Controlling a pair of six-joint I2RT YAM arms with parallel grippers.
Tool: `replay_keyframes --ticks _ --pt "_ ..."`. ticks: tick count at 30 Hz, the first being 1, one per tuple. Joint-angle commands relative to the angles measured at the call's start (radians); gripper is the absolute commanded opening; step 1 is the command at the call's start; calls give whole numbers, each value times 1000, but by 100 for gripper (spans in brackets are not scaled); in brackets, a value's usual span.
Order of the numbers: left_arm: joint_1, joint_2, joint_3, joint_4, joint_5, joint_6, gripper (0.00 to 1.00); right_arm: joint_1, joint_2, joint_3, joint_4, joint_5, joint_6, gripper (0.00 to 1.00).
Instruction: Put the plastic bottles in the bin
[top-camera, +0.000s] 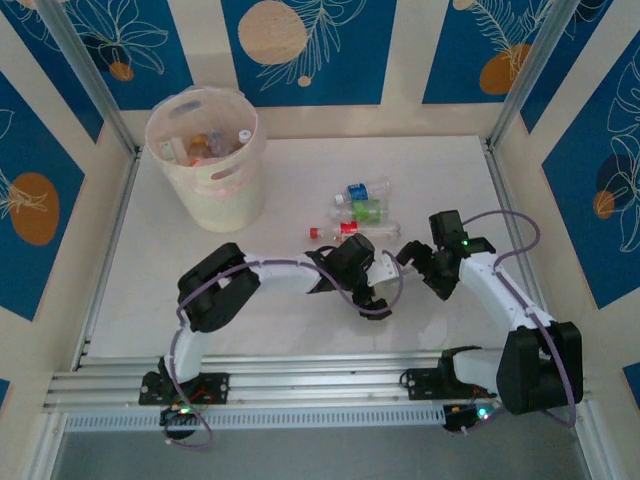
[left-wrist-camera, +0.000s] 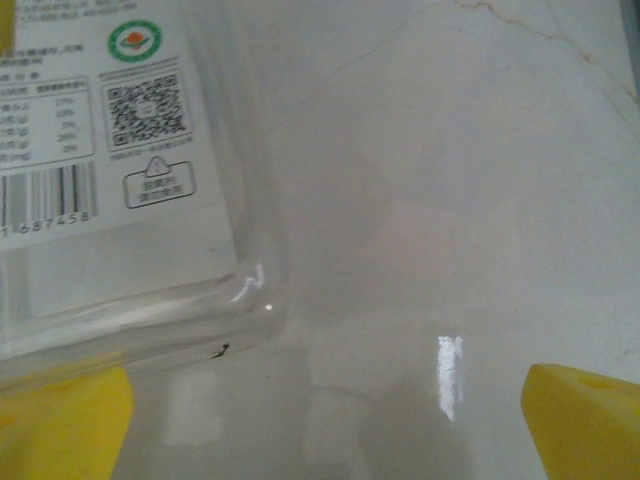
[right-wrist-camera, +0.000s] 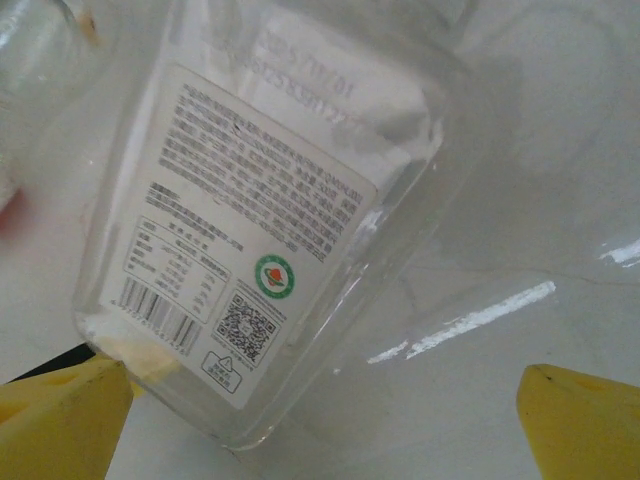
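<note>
the bin (top-camera: 205, 160) is set at the far left of the surface (top-camera: 300, 170), with several bottles (top-camera: 215, 143) held inside it. to its right, three more bottles (top-camera: 360, 211) are laid in a row, front to back. the left claw (top-camera: 382, 268) and the right claw (top-camera: 413, 256) are placed side by side just before the nearest bottle (top-camera: 345, 230).

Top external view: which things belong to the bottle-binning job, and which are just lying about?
Job:
- bin, with bottles inside
- blue-labelled bottle, green-labelled bottle and red-capped bottle, all lying on the table

Not the job (fixtures, not loose items):
- patterned wall panels
- metal rails at the near edge
</note>
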Motion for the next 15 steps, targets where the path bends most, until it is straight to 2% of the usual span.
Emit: replay_keyframes --ticks 1,7,15 --pt "2 -63 -44 63 -8 -5 99 3 -10 -12 29 -54 15 99" --pt "36 -57 -73 129 -114 -56 100 30 -3 15 25 -36 36 99" --pt "48 20 -16 150 -150 -52 99 58 60 49 46 -11 92 99"
